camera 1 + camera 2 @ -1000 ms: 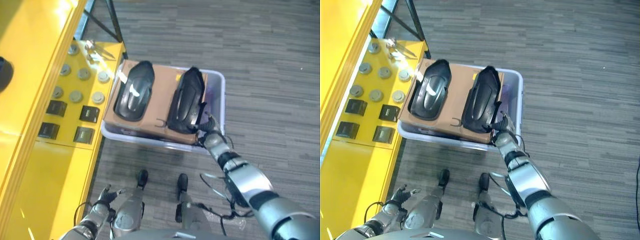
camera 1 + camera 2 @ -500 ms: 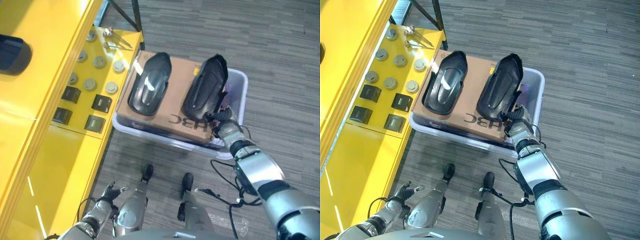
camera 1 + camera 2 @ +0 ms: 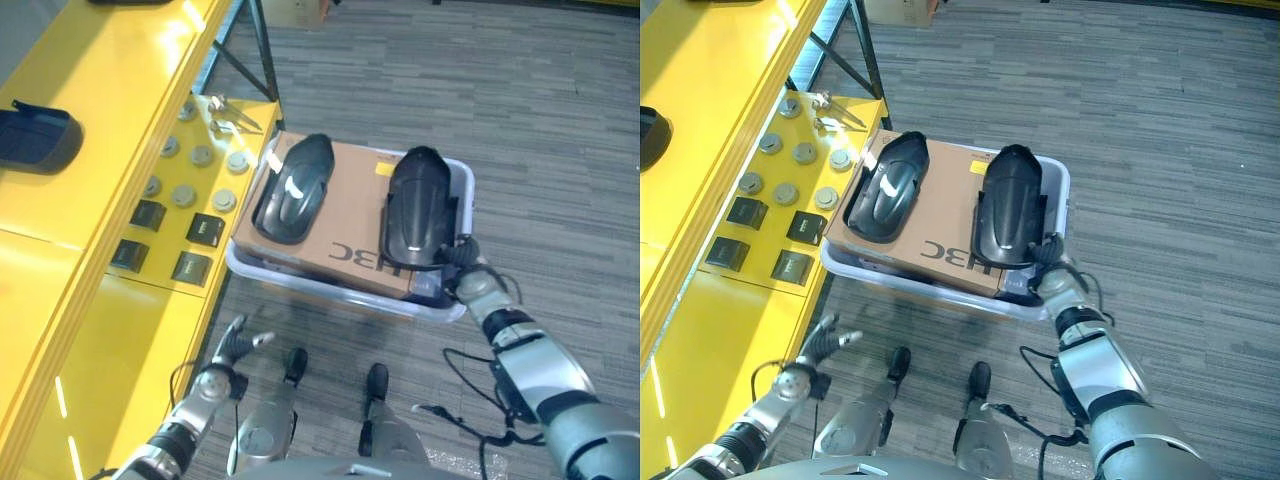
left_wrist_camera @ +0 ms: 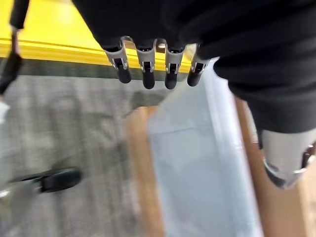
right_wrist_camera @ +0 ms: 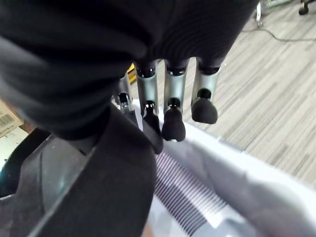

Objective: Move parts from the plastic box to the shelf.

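A clear plastic box [image 3: 330, 292] stands on a cardboard box beside the yellow shelf [image 3: 100, 120]. Another cardboard box sits in it and carries two black moulded parts. The left part [image 3: 295, 187] lies tilted. My right hand [image 3: 478, 283] is at the box's near right corner, its fingers [image 5: 170, 111] and thumb closed on the near end of the right part [image 3: 418, 220], which fills the space under the palm [image 5: 84, 197]. My left hand [image 3: 232, 345] hangs low by the shelf's front, open, with its fingers [image 4: 143, 61] spread.
The shelf's lower tier holds round metal discs [image 3: 190, 170] and small black blocks [image 3: 205, 230]. A dark part [image 3: 35, 140] lies on the upper tier. Black frame legs [image 3: 262, 60] rise behind the box. Open carpet [image 3: 560, 150] lies to the right.
The camera view has shifted. The right part has turned straighter on the cardboard in my right hand. My left hand has come up with its fingers spread.
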Robot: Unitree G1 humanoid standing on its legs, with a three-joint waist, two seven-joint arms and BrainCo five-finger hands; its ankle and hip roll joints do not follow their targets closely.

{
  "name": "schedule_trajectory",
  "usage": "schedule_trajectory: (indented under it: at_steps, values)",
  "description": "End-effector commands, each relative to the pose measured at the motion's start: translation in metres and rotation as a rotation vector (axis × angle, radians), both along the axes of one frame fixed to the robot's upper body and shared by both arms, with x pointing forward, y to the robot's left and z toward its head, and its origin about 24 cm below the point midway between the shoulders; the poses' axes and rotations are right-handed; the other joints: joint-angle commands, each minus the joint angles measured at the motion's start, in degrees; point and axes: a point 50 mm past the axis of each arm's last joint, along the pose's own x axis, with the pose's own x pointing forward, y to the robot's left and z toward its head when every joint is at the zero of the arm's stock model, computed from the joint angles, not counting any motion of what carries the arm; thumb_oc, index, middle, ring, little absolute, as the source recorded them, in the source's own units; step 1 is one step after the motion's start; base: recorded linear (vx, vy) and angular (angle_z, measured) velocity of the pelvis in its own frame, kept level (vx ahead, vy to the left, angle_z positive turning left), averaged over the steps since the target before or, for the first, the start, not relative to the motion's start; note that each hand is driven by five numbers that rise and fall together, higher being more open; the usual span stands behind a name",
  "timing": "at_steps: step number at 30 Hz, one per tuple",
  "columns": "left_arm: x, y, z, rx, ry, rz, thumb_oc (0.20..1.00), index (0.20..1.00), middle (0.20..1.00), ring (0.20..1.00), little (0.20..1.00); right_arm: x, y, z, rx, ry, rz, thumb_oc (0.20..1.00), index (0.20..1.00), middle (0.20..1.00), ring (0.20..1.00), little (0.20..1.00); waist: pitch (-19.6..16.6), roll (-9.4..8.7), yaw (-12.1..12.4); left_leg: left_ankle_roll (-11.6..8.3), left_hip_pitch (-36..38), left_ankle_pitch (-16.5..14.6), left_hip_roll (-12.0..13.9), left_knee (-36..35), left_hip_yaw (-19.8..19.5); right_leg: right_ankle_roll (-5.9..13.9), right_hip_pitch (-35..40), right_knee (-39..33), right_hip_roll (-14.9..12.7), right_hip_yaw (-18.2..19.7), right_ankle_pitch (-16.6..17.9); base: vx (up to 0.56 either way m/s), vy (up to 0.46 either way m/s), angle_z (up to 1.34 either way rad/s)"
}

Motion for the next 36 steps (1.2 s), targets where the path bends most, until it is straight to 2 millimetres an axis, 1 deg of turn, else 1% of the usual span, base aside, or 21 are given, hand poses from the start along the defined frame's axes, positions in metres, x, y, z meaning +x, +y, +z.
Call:
schedule_trajectory:
  at_steps: [1,2,3,4,6,7,10,11,12,13,14,15,16,17,19,20,21,24,26,29,36]
  values:
    - [0.012,0.003,0.021,-0.059,-0.090,-0.031,1.000,1.000,1.000,1.000,1.000,-0.004,-0.019,0.014,-0.142,-0.023,0.020,0.200,0.200,0.200,0.200,0.200,-2.58,-1.13,0.14,-1.16,-0.90,-2.67,0.93,-0.78,-0.26,3.76,4.67,-0.07,-2.30,0.16,-7.38,-0.04,-0.032,-0.13]
    - [0.012,0.006,0.028,-0.075,-0.111,-0.026,1.000,1.000,1.000,1.000,1.000,-0.006,-0.021,0.016,-0.150,-0.028,0.026,0.200,0.200,0.200,0.200,0.200,-2.80,-1.16,0.10,-1.17,-0.52,-2.68,0.98,-0.78,-0.14,3.73,5.12,-0.07,-2.27,0.16,-7.52,-0.03,-0.043,-0.08]
    - [0.015,0.010,0.040,-0.094,-0.167,-0.017,1.000,1.000,1.000,1.000,1.000,-0.007,-0.023,0.021,-0.184,-0.050,0.039,0.200,0.200,0.200,0.200,0.200,-3.17,-1.10,0.06,-1.17,-0.12,-2.75,1.08,-0.78,-0.03,3.67,5.55,-0.07,-2.24,0.07,-7.72,-0.01,-0.041,-0.03]
    - [0.013,0.015,0.046,-0.096,-0.186,-0.008,1.000,1.000,1.000,1.000,1.000,-0.008,-0.022,0.024,-0.214,-0.066,0.070,0.200,0.200,0.200,0.200,0.200,-3.52,-1.15,-0.03,-1.20,0.51,-2.89,1.19,-0.78,0.11,3.62,6.13,-0.07,-2.20,-0.01,-7.93,0.00,-0.037,0.01]
    - [0.013,0.020,0.059,-0.127,-0.241,0.011,1.000,1.000,1.000,1.000,1.000,-0.011,-0.023,0.038,-0.282,-0.121,0.110,0.200,0.200,0.200,0.200,0.200,-4.34,-1.24,-0.22,-1.29,1.56,-3.17,1.45,-0.78,0.32,3.47,7.30,-0.07,-2.14,-0.05,-8.41,0.02,-0.039,-0.04]
    - [0.011,0.022,0.063,-0.144,-0.254,0.025,1.000,1.000,1.000,1.000,1.000,-0.015,-0.025,0.040,-0.302,-0.137,0.120,0.200,0.200,0.200,0.200,0.200,-4.86,-1.35,-0.28,-1.31,2.19,-3.42,1.55,-0.78,0.43,3.38,8.02,-0.07,-2.10,-0.16,-8.68,0.03,-0.047,-0.05]
    - [0.008,0.029,0.082,-0.219,-0.322,0.063,1.000,1.000,1.000,1.000,1.000,-0.024,-0.025,0.069,-0.427,-0.229,0.191,0.200,0.200,0.200,0.200,0.200,-6.36,-1.76,-0.82,-1.34,4.11,-4.02,2.07,-0.74,0.56,3.14,9.80,-0.07,-1.85,0.10,-9.39,0.04,-0.040,-0.07]
    - [0.008,0.029,0.082,-0.219,-0.322,0.063,1.000,1.000,1.000,1.000,1.000,-0.024,-0.025,0.069,-0.427,-0.229,0.191,0.200,0.200,0.200,0.200,0.200,-6.35,-1.77,-0.78,-1.34,4.15,-4.02,2.08,-0.74,0.57,3.13,9.83,-0.07,-1.85,0.10,-9.40,0.02,-0.044,-0.11]
    - [0.006,0.026,0.089,-0.308,-0.339,0.056,1.000,1.000,1.000,1.000,1.000,-0.028,-0.025,0.086,-0.472,-0.290,0.214,0.200,0.200,0.200,0.200,0.200,-7.32,-1.93,-1.30,-1.38,4.91,-4.28,2.36,-0.73,0.60,3.07,10.74,-0.07,-1.78,0.04,-9.75,0.03,-0.033,-0.09]
    - [0.006,0.024,0.094,-0.351,-0.351,0.053,1.000,1.000,1.000,1.000,1.000,-0.032,-0.024,0.097,-0.498,-0.337,0.225,0.200,0.200,0.200,0.200,0.200,-7.92,-2.04,-1.56,-1.36,5.48,-4.46,2.51,-0.72,0.59,3.06,11.24,-0.07,-1.71,0.11,-9.94,0.03,-0.034,-0.09]
    - [0.006,0.024,0.094,-0.351,-0.350,0.052,1.000,1.000,1.000,1.000,1.000,-0.032,-0.025,0.097,-0.498,-0.337,0.225,0.200,0.200,0.200,0.200,0.200,-7.88,-2.05,-1.52,-1.37,5.57,-4.51,2.52,-0.72,0.61,3.05,11.33,-0.07,-1.70,0.12,-9.97,0.00,0.000,0.00]
    - [0.008,0.017,0.097,-0.473,-0.342,0.069,1.000,1.000,1.000,1.000,1.000,-0.037,-0.016,0.114,-0.501,-0.438,0.254,0.200,0.200,0.200,0.200,0.200,-8.83,-2.22,-2.40,-1.29,6.11,-4.26,2.63,-0.72,0.81,2.97,11.67,-0.07,-1.68,0.60,-9.65,0.02,-0.007,-0.03]
    - [0.009,0.011,0.098,-0.535,-0.333,0.060,1.000,1.000,1.000,1.000,1.000,-0.041,-0.013,0.121,-0.484,-0.492,0.256,0.200,0.200,0.200,0.200,0.200,-9.30,-2.35,-2.66,-1.28,6.57,-4.40,2.71,-0.75,0.92,2.90,12.15,-0.07,-1.63,0.87,-9.81,0.05,-0.015,-0.02]
    - [0.009,0.011,0.098,-0.535,-0.332,0.061,1.000,1.000,1.000,1.000,1.000,-0.042,-0.013,0.120,-0.484,-0.491,0.256,0.200,0.200,0.200,0.200,0.200,-9.34,-2.39,-2.61,-1.30,6.87,-4.94,2.78,-0.73,1.00,2.86,12.44,-0.07,-1.59,0.88,-10.28,0.04,-0.006,-0.04]
    - [0.011,0.003,0.101,-0.641,-0.323,0.074,1.000,1.000,1.000,1.000,1.000,-0.048,-0.002,0.137,-0.486,-0.607,0.274,0.200,0.200,0.200,0.200,0.200,-10.18,-2.42,-3.50,-1.20,7.30,-4.74,2.85,-0.78,1.13,2.79,12.73,-0.07,-1.60,1.20,-10.06,0.03,-0.004,-0.11]
    - [0.014,-0.007,0.100,-0.749,-0.294,0.092,1.000,1.000,1.000,1.000,1.000,-0.055,0.006,0.146,-0.500,-0.687,0.285,0.200,0.200,0.200,0.200,0.200,-10.96,-2.62,-4.00,-1.09,8.15,-5.17,3.05,-0.78,1.46,2.75,13.32,-0.07,-1.52,1.47,-10.24,0.06,-0.017,-0.15]
    - [0.016,-0.014,0.101,-0.797,-0.284,0.091,1.000,1.000,1.000,1.000,1.000,-0.057,0.013,0.150,-0.513,-0.719,0.305,0.200,0.200,0.200,0.200,0.200,-11.34,-2.73,-4.32,-1.05,8.50,-5.35,3.13,-0.78,1.67,2.72,13.58,-0.07,-1.45,1.72,-10.29,0.06,-0.013,-0.12]
    - [0.020,-0.028,0.107,-0.865,-0.271,0.042,1.000,1.000,1.000,1.000,1.000,-0.064,0.029,0.162,-0.536,-0.806,0.355,0.200,0.200,0.200,0.200,0.200,-12.19,-3.06,-4.97,-1.05,9.16,-5.74,3.33,-0.78,2.04,2.71,13.97,-0.07,-1.26,2.08,-10.46,0.03,-0.005,-0.15]
    - [0.023,-0.036,0.108,-0.890,-0.254,0.023,1.000,1.000,1.000,1.000,1.000,-0.067,0.039,0.166,-0.539,-0.839,0.395,0.200,0.200,0.200,0.200,0.200,-12.65,-3.17,-5.29,-1.00,9.57,-5.99,3.39,-0.78,2.37,2.69,14.16,-0.07,-1.27,2.31,-10.47,0.02,-0.005,-0.11]
    - [0.026,-0.045,0.115,-0.914,-0.253,-0.020,1.000,1.000,1.000,1.000,1.000,-0.071,0.057,0.172,-0.538,-0.889,0.466,0.200,0.200,0.200,0.200,0.200,-13.13,-3.38,-5.59,-0.96,9.79,-6.16,3.41,-0.78,2.68,2.71,14.24,-0.07,-1.21,2.61,-10.48,0.01,-0.006,-0.09]
    - [0.031,-0.066,0.136,-0.957,-0.284,-0.140,1.000,1.000,1.000,1.000,1.000,-0.075,0.092,0.168,-0.474,-0.915,0.621,0.200,0.200,0.200,0.200,0.200,-13.66,-3.75,-5.87,-0.86,10.70,-6.51,3.48,-0.78,3.10,2.71,14.89,-0.07,-1.18,2.90,-10.58,0.00,-0.001,-0.02]
